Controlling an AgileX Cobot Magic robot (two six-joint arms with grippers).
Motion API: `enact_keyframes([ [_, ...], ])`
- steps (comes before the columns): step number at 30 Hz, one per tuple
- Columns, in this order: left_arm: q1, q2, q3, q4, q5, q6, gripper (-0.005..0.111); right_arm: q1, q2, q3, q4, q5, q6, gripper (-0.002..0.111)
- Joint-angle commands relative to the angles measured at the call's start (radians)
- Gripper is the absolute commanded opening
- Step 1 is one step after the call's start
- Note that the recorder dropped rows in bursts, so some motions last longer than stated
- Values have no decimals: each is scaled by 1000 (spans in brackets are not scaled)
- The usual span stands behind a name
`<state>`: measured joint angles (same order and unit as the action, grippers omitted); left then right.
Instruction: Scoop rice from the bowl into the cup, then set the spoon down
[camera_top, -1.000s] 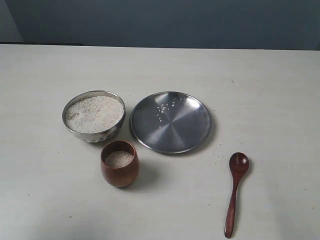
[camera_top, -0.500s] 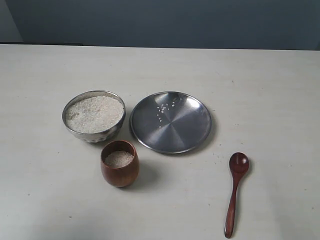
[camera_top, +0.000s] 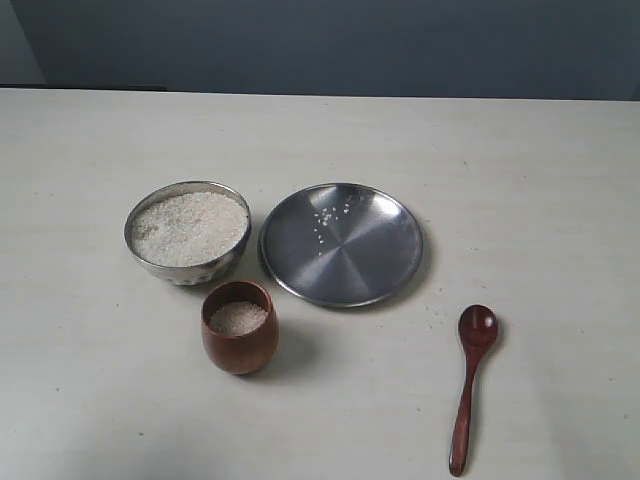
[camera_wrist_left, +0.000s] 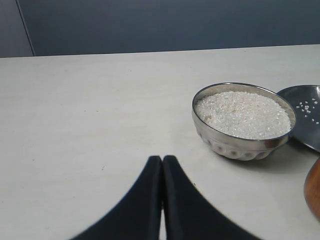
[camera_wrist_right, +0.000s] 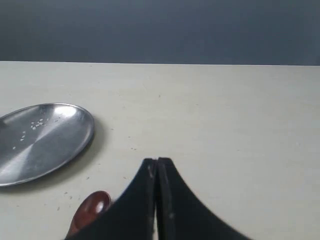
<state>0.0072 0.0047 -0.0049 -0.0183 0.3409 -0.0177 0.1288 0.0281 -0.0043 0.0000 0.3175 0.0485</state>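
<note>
A shiny steel bowl (camera_top: 187, 232) (camera_wrist_left: 243, 120) full of white rice (camera_top: 190, 227) (camera_wrist_left: 243, 112) stands left of centre on the table. Just in front of it is the reddish-brown wooden cup (camera_top: 239, 327), with rice (camera_top: 238, 318) inside it. The dark wooden spoon (camera_top: 469, 381) (camera_wrist_right: 90, 209) lies flat at the front right, head toward the back, nothing holding it. Neither gripper shows in the exterior view. My left gripper (camera_wrist_left: 162, 159) is shut and empty, short of the bowl. My right gripper (camera_wrist_right: 157, 161) is shut and empty, beside the spoon's head.
A flat steel plate (camera_top: 341, 243) (camera_wrist_right: 42, 141) (camera_wrist_left: 303, 112) with a few stray rice grains lies right of the bowl. The pale table (camera_top: 520, 180) runs back to a dark blue wall.
</note>
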Motion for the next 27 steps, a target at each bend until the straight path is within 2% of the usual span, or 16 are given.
enact_keyframes([
  [1,1,-5,5,2,-6,-5,0,2,-7,4,-6,-14,-3,0],
  [4,1,-5,5,2,-6,-5,0,2,-7,4,-6,-66,-3,0],
  [8,1,-5,5,2,-6,-5,0,2,-7,4,18,-244,-3,0],
  [11,1,-5,5,2,-6,-5,0,2,-7,4,67,-399,-3,0],
  [16,1,-5,5,2,-6,-5,0,2,-7,4,177,-556,-3,0],
  [22,1,-5,5,2,-6,-5,0,2,-7,4,229,-615,43,0],
  [27,1,-5,5,2,-6,-5,0,2,-7,4,351,-499,128,0],
])
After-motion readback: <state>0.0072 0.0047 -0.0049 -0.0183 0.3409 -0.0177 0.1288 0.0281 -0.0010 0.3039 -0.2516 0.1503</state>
